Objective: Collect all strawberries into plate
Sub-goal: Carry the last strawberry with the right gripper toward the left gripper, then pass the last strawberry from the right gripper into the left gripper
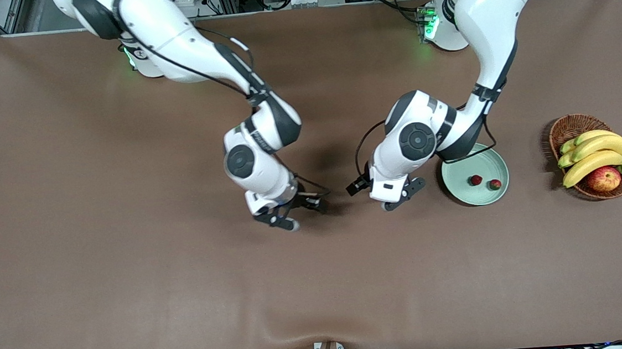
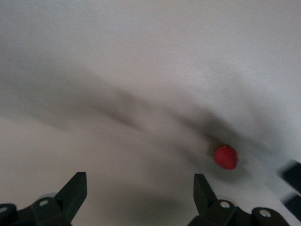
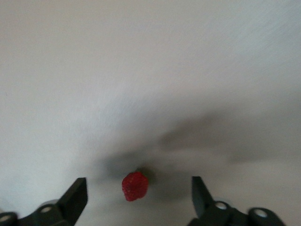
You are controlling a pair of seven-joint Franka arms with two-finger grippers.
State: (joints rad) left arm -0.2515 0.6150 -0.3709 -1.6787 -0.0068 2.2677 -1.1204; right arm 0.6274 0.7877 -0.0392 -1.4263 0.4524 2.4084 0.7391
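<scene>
The pale mint-green plate [image 1: 459, 189] lies toward the left arm's end of the table, with two small red strawberries [image 1: 476, 180] [image 1: 494, 184] in it. A third strawberry [image 3: 135, 186] lies on the brown table between my right gripper's [image 3: 138, 200] open fingers. It also shows in the left wrist view [image 2: 225, 157], and the right gripper [image 1: 306, 214] hides it in the front view. My left gripper [image 1: 404, 196] is open and empty, low over the table beside the plate, toward the right arm's end. Its spread fingers [image 2: 73, 190] have only bare table between them.
A brown wicker basket [image 1: 565, 128] with bananas [image 1: 597, 146] and a red-yellow apple [image 1: 604, 178] stands beside the plate, closer to the left arm's end of the table. The two grippers are close together near the table's middle.
</scene>
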